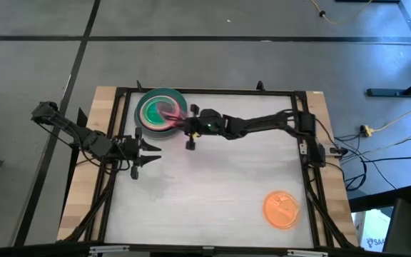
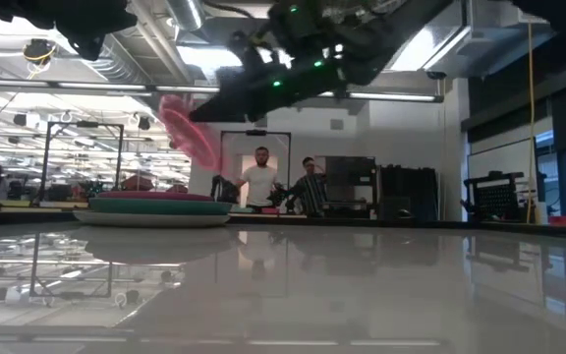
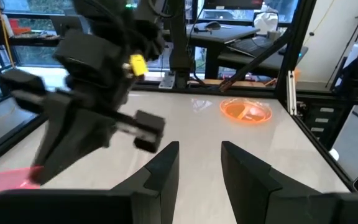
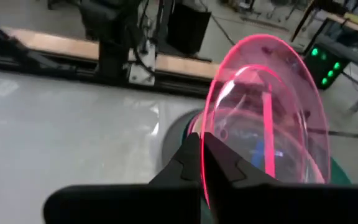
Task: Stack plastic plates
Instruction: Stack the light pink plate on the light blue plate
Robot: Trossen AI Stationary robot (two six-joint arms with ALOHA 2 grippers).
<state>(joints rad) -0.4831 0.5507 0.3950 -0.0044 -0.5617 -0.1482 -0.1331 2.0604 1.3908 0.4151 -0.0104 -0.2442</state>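
Pink plate (image 4: 263, 118), tilted, is pinched by the right claw (image 4: 202, 163) above the stacked plates (image 1: 160, 111), an orange plate (image 1: 282, 208) lies well apart, and the left claw (image 3: 199, 163) waits spread above the tabletop (image 1: 212, 185).

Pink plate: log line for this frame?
right gripper: shut on pink plate, tilted above stack | left gripper: open, idle | orange plate: unstacked

One stack of plates (image 1: 158, 108), one pink plate (image 4: 263, 118) held aloft, one orange plate (image 1: 282, 208), two arms.
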